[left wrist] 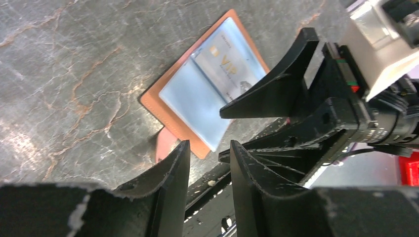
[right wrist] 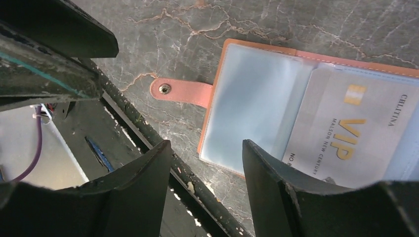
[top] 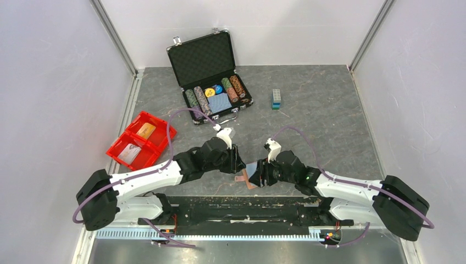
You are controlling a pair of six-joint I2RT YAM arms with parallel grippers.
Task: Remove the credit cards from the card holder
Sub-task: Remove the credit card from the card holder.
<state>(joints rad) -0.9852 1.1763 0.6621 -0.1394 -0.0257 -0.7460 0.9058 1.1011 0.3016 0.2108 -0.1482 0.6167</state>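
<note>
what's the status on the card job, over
Left tool and right tool both open, empty, above the holder. Holder open flat on the table, VIP card in its sleeve. Two cards in the red bin. Nothing blocking.

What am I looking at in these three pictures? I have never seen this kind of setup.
Two robot arms sit at the near edge of a grey table. One picture looks down from above; the other two come from cameras on each wrist. Between the arms lies an open card holder, with a VIP card in its sleeve. The left gripper and right gripper hover over it, both open, holding nothing. Farther back are a poker-chip case, a red bin with two cards in it, and a small block.
</note>
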